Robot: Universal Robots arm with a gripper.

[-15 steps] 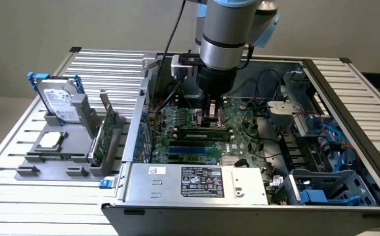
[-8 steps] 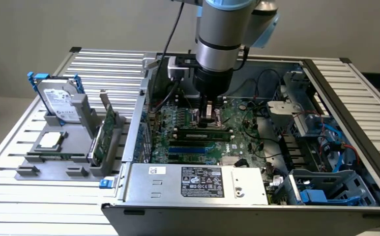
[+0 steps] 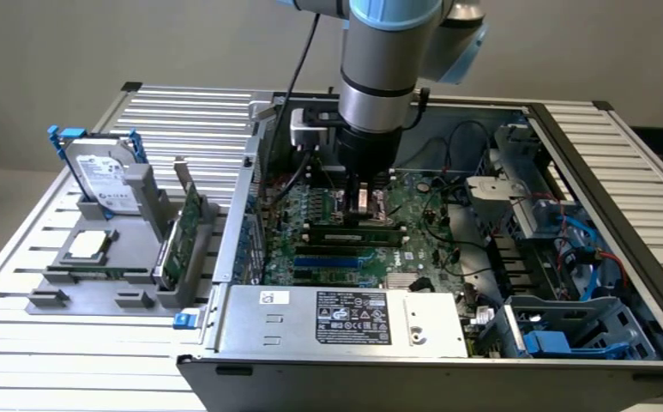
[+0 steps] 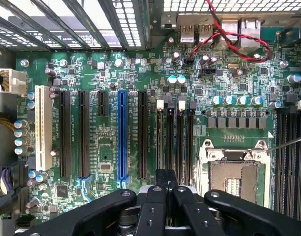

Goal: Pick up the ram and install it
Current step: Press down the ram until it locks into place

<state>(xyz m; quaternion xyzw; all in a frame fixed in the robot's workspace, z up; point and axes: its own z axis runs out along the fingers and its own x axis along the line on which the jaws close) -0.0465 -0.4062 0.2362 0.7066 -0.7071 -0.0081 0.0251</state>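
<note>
In the exterior view my gripper (image 3: 365,206) hangs straight down inside the open computer case, just over the motherboard (image 3: 423,245). A long, narrow, dark green stick, the ram (image 3: 360,233), stands along the memory slots right below the fingertips. I cannot tell whether the fingers touch it. In the wrist view the fingers (image 4: 165,179) are drawn together over the near end of the black memory slots (image 4: 175,140), with nothing showing between them. No green stick stands out among those slots in the wrist view.
On the exterior view's left, a grey fixture (image 3: 136,296) holds a hard drive (image 3: 102,176), an upright green expansion card (image 3: 184,227) and a processor chip (image 3: 88,246). Case walls, the power supply (image 3: 348,318), cables (image 3: 583,249) and a blue slot (image 4: 122,135) ring the gripper.
</note>
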